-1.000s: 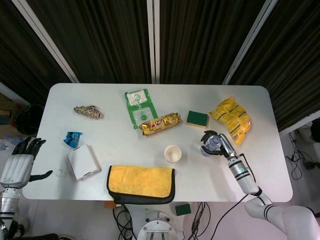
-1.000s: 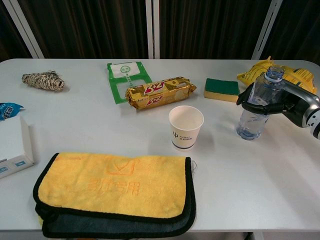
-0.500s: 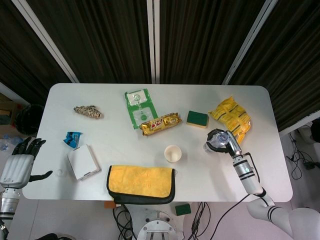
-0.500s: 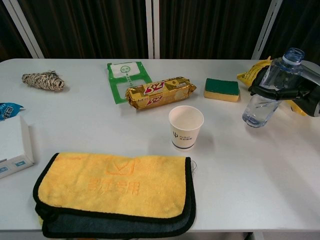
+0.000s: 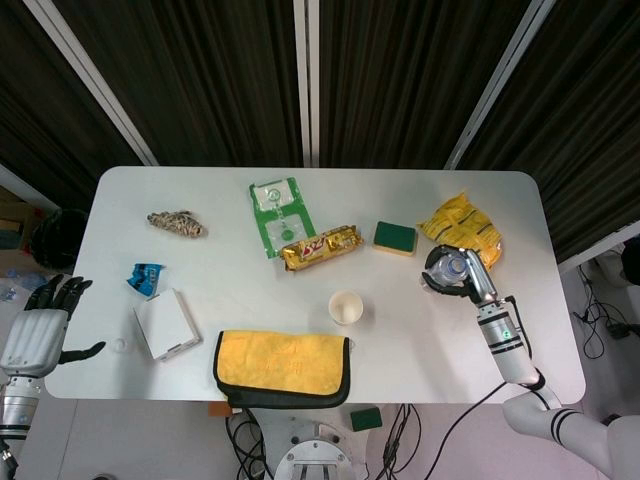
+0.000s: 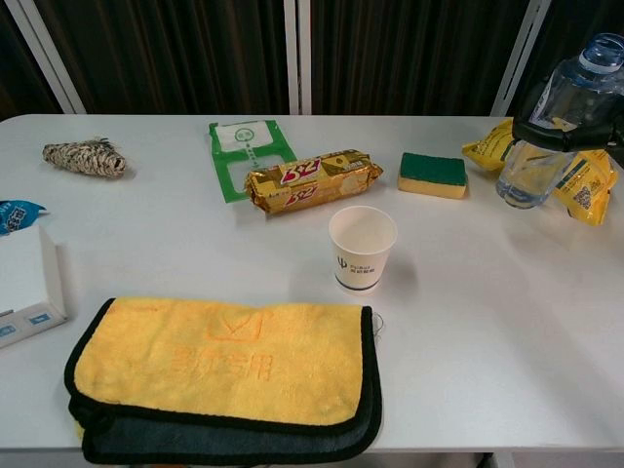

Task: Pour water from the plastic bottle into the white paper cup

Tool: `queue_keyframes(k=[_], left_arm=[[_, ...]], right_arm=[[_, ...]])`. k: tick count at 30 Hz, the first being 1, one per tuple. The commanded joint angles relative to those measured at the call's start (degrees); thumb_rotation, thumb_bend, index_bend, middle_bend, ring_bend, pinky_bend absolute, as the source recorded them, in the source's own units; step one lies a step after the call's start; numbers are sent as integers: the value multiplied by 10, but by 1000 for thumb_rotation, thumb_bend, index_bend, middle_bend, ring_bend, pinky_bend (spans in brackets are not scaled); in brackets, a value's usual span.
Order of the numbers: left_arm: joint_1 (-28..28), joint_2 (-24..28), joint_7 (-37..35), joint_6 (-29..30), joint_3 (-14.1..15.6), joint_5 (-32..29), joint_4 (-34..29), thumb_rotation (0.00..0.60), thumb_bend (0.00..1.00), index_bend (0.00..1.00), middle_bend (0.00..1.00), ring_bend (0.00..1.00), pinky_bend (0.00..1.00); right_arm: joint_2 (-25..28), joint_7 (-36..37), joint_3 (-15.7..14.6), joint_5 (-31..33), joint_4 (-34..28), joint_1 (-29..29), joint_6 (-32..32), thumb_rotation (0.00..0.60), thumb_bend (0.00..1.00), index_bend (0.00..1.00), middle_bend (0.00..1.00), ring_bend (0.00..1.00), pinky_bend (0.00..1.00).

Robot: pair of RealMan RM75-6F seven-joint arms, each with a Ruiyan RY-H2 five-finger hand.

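The white paper cup stands upright and empty-looking near the table's middle. My right hand grips the clear plastic bottle, uncapped and with a little water in its base, lifted off the table to the right of the cup, in front of the yellow snack bag. The bottle leans slightly. My left hand hangs beyond the table's left edge with fingers spread and nothing in it; the chest view does not show it.
A folded yellow cloth lies in front of the cup. A gold biscuit pack, green sachet, green sponge and yellow snack bag lie behind. A white box, blue wrapper and straw bundle are at left.
My right hand has raised the bottle off the table and carried it up and to the right, away from the cup. The left hand and the cup have not moved.
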Motion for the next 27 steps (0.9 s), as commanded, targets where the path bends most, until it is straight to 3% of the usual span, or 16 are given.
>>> queue_keyframes(k=[1,10,20,27], left_arm=[[0,1,1,-3,0,-3,-1,485,51,145,120,32,133],[-3,6,0,-6,-2,-6,-3,488,52,145,120,32,133],[-1,4,-8,-8,-2,-11,4,488,52,145,120,32,133],[2,7,-20,-7,-3,-15,9,489,52,145,120,32,133]], right_arm=[[32,-57,7,-14,-41,18,0,600,477,976,689,515,394],[55,-137,-2,-12,-56,49,-64,600,477,976,689,516,414],[2,-222,-33,-37,25,69,-85,600,477,976,689,516,424],[-28,-277,-38,-47,55,84,-85,600,477,976,689,516,424]])
